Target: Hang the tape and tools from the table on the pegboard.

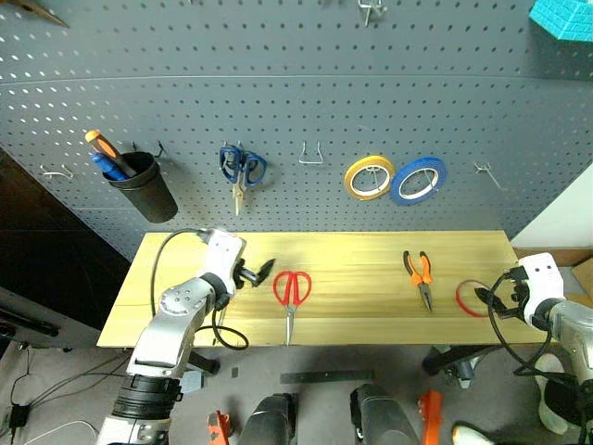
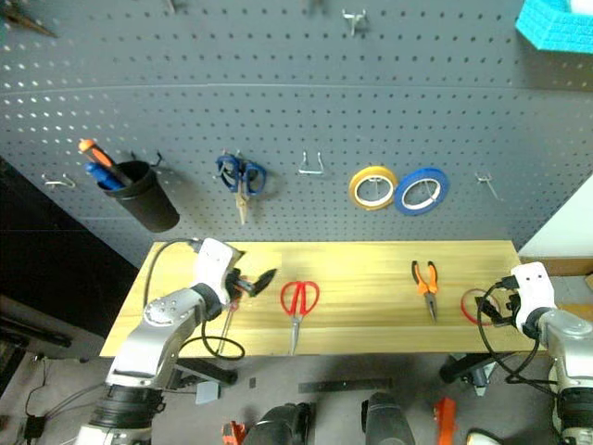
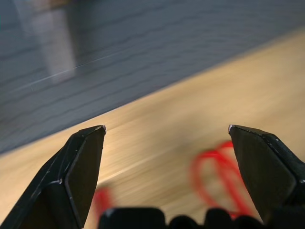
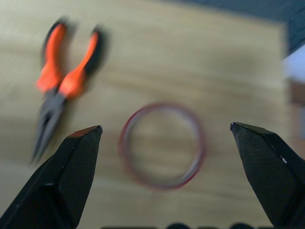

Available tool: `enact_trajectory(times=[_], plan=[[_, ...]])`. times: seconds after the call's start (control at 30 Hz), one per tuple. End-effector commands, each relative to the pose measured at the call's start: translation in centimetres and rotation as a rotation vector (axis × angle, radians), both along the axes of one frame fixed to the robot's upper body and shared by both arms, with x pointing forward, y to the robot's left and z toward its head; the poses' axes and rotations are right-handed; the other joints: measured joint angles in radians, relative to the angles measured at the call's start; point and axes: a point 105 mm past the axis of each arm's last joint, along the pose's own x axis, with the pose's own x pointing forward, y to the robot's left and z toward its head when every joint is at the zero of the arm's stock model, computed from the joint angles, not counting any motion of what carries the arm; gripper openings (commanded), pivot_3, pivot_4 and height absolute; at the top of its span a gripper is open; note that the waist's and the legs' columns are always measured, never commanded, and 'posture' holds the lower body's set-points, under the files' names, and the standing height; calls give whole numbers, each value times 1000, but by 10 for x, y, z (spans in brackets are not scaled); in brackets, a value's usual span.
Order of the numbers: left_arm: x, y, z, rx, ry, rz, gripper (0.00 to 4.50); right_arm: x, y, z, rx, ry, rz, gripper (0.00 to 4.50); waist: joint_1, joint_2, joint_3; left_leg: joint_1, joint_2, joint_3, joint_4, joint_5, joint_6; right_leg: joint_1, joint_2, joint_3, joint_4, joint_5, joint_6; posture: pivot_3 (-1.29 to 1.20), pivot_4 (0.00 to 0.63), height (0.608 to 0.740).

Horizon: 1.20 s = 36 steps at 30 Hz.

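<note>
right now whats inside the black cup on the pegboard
An orange-handled screwdriver and a blue-handled item stick up out of the black cup. The cup's wall hides their lower ends and anything deeper inside.

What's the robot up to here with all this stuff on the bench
The robot is starting to clear tools off the light-wood table onto the dark grey pegboard. Nothing is picked up. Its open left gripper hangs beside the red-handled scissors; its open right gripper hangs over the thin red tape ring, with the orange-and-black pliers lying nearby.
</note>
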Motion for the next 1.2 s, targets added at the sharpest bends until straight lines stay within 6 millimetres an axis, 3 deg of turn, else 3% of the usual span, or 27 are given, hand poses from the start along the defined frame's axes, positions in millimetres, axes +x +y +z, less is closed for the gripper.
enact_trajectory(times=[0.03, 0.17, 0.33, 0.57, 0.67, 1.03, 1.2], plan=[[-22, -30, 22, 6, -47, -274, 4445, 1, 12, 3, 16, 20, 49, 4500, -4, -1, 10, -1, 0, 1, 0, 0, 0, 0, 0, 0, 0, 0, 1, -239, 264, 740], [-29, -42, 26, 58, -68, -408, 4445, 5, 20, -4, 22, 57, 77, 4500, -7, 1, 28, -6, 1, 5, 2, 0, 0, -7, 0, 2, 2, -2, 3, -243, 279, 740], [-29, -56, 35, 131, -149, -527, 4445, 18, 14, -18, -9, 106, 80, 4500, -7, -1, 48, -14, 3, 6, 12, 0, 1, -11, 3, 0, 3, 2, 2, -239, 299, 740], [-28, -61, 42, 152, -185, -580, 4445, 35, 7, -33, -31, 194, 96, 4500, -10, -3, 65, -15, 2, 7, 15, -2, 3, -12, 3, 2, 2, 4, 4, -220, 292, 740], [-29, -61, 41, 172, -191, -595, 4500, 38, 5, -39, -56, 236, 110, 3904, -11, -3, 65, -15, 2, 8, 15, -2, 4, -12, 3, 2, 2, 7, -1, -207, 281, 740], [-29, -59, 43, 167, -200, -599, 4500, 30, 14, -66, -202, 355, 256, 110, -13, -9, 62, -15, 3, 8, 18, -2, 4, -10, 5, 2, 2, 7, 2, -213, 253, 740], [-26, -63, 46, 165, -221, -602, 4500, 30, 19, -62, -347, 270, 345, 51, -12, -12, 60, -14, 3, 6, 18, -2, 4, -10, 5, 2, 2, 8, 3, -223, 236, 740]])
